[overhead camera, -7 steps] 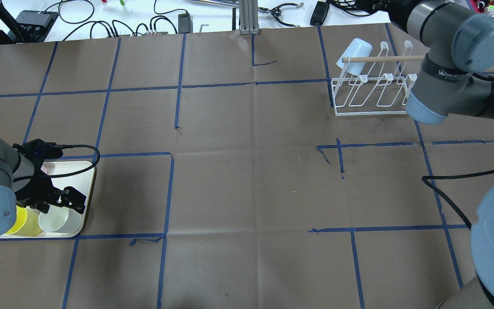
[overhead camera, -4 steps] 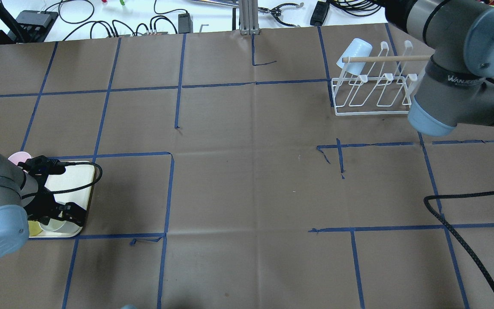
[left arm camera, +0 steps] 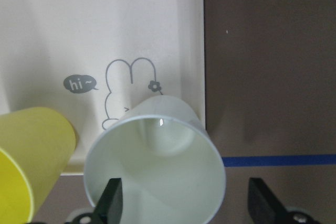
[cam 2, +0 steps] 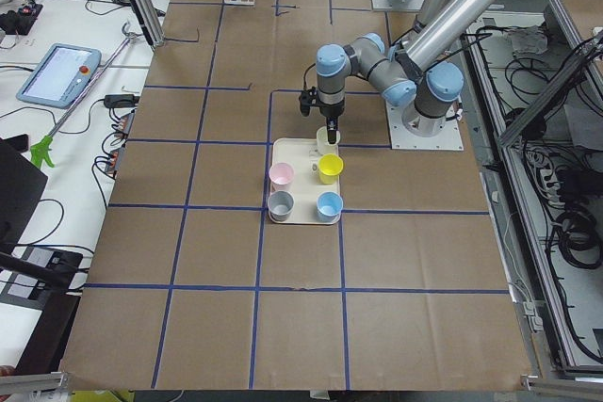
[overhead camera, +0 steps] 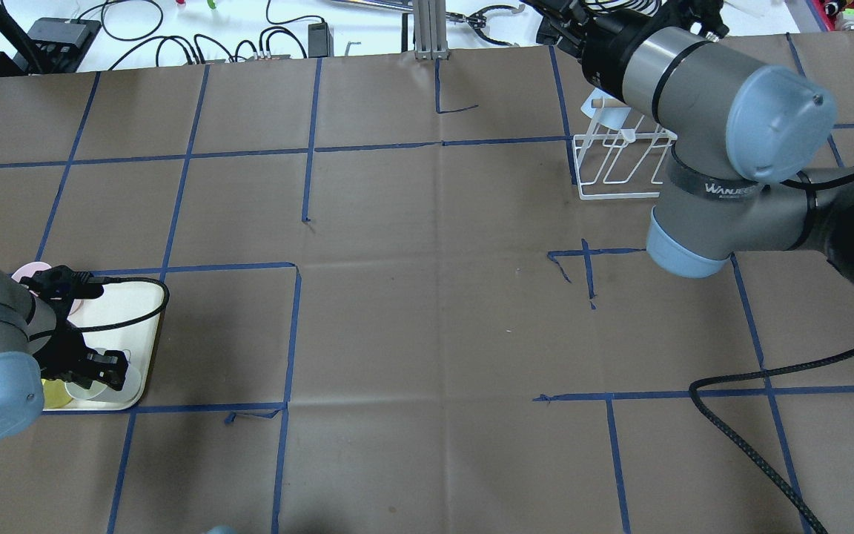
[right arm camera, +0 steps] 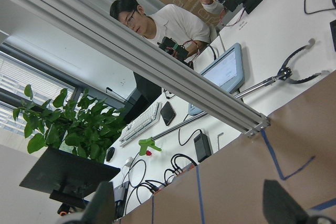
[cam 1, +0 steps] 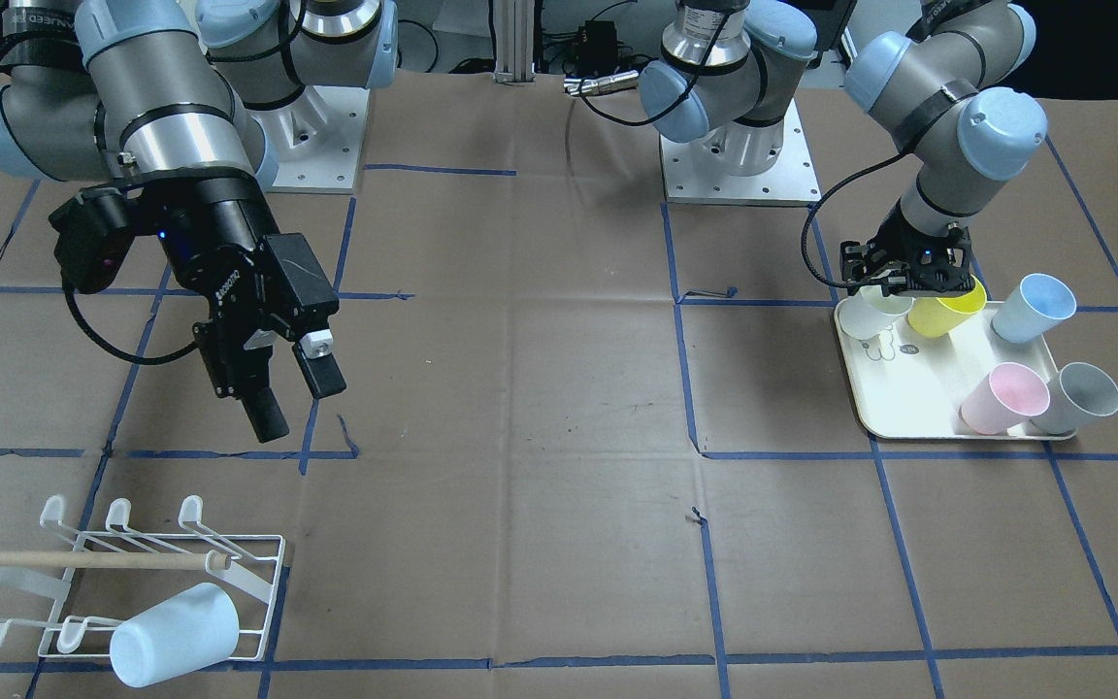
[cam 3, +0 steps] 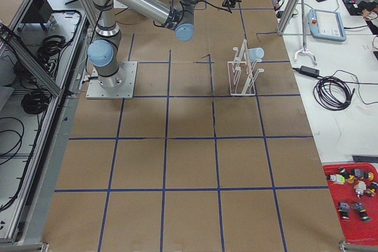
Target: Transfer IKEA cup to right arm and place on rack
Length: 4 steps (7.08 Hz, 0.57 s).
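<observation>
My left gripper [cam 1: 904,282] is open and low over a white cup [cam 1: 874,311] that stands on the cream tray [cam 1: 918,417]. In the left wrist view the cup [left arm camera: 157,150] opens towards the camera. One finger [left arm camera: 111,200] overlaps its rim and the other stands clear to its right. My right gripper [cam 1: 297,406] is open and empty, held above the table and apart from the white wire rack [cam 1: 258,582]. A light blue cup [cam 1: 176,621] hangs on the rack. In the overhead view the right arm hides part of the rack [overhead camera: 620,159].
A yellow cup [cam 1: 947,311] stands right beside the white one. Blue [cam 1: 1035,306], pink [cam 1: 1005,398] and grey [cam 1: 1083,398] cups stand further along the tray. The right wrist view looks off the table at operators and a desk.
My left gripper has moved along the tray and down over the white cup. The right arm has swung across in front of the rack and now covers its right part.
</observation>
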Available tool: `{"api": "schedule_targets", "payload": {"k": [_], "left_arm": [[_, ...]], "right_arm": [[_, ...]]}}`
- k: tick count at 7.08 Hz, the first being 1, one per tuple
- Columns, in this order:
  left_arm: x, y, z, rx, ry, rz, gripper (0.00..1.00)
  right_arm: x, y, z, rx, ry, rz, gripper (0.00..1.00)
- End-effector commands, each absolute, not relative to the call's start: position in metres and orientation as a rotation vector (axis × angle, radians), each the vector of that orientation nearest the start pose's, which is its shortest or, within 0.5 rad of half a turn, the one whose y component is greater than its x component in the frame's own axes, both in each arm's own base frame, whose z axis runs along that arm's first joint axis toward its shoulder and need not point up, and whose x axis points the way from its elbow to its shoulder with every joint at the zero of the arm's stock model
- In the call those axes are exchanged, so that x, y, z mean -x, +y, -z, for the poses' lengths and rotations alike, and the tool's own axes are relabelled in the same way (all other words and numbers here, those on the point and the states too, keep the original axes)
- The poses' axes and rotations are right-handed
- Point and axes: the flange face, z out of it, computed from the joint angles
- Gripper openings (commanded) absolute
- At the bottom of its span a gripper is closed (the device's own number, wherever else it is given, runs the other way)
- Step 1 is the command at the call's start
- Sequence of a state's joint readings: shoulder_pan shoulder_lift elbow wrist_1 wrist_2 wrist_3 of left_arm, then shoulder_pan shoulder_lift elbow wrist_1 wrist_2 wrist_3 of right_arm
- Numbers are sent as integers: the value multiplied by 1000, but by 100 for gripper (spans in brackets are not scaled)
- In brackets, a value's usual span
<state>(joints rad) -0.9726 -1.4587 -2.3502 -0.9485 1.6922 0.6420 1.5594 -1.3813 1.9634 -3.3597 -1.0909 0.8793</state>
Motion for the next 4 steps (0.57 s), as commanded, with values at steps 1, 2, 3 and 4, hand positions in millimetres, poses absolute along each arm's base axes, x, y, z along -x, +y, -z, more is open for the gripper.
{"api": "schedule_targets", "payload": {"k": [1, 2, 3, 4], "left_arm": [[-102, -366, -245, -64, 3061, -144, 0], [-103, -368, -250, -63, 3055, -125, 0], [-108, -382, -272, -68, 3035, -78, 0], [-113, -400, -301, -63, 3068, -56, 0]], "right_arm": [[-188, -519, -425, -691, 1844, 925, 100], [-188, -521, -419, -704, 1844, 912, 100], [-188, -521, -418, -707, 1846, 911, 100], [-187, -522, -418, -707, 1844, 914, 100]]}}
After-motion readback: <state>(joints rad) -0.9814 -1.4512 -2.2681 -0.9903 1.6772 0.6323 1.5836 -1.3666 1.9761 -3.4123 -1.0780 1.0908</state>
